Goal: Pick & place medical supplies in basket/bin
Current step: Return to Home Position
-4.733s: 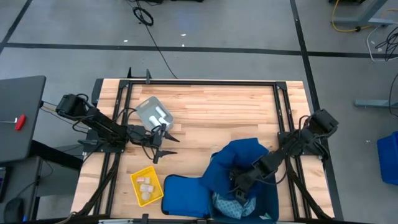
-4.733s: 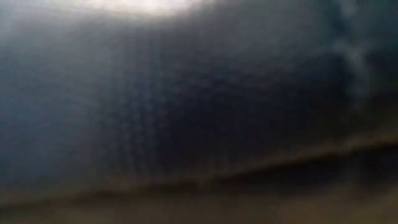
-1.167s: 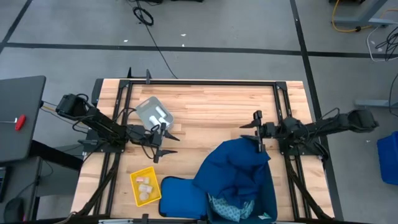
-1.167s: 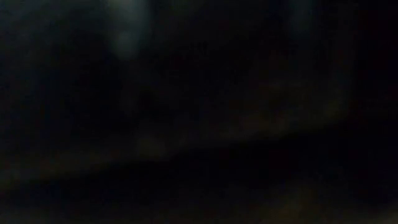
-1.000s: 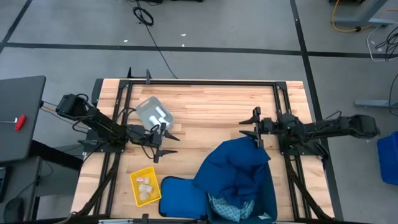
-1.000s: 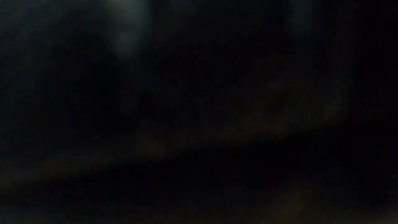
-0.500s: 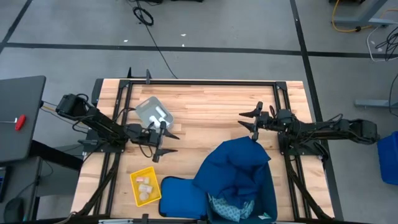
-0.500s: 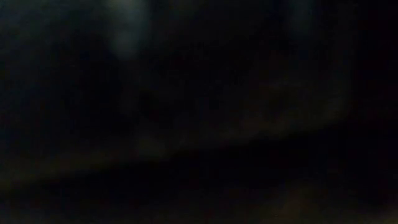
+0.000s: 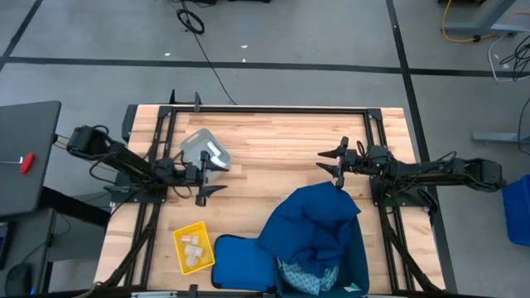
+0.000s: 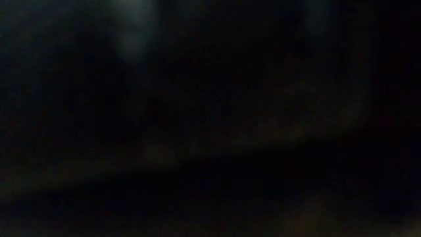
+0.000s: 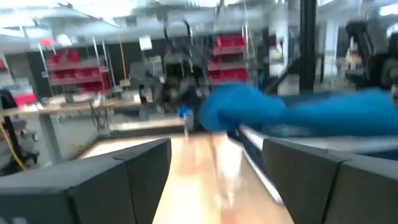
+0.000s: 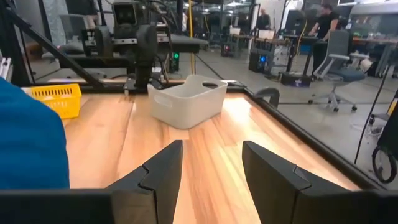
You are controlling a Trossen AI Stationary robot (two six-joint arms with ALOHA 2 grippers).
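High view: the right gripper (image 9: 330, 163), seconds ago down in the large dark blue square bin (image 9: 365, 269), now hangs over bare wooden worktop (image 9: 273, 136) right of its middle, fingers apart and empty. The left gripper (image 9: 207, 176), fingers also apart, has drawn back slightly toward the left edge, beside the small grey plastic tray (image 9: 192, 141). The big dark blue cloth (image 9: 310, 223) lies heaped on the bin at the near right corner, spilling over its rim, so sorting looks finished. The far half of the worktop is open for retreat.
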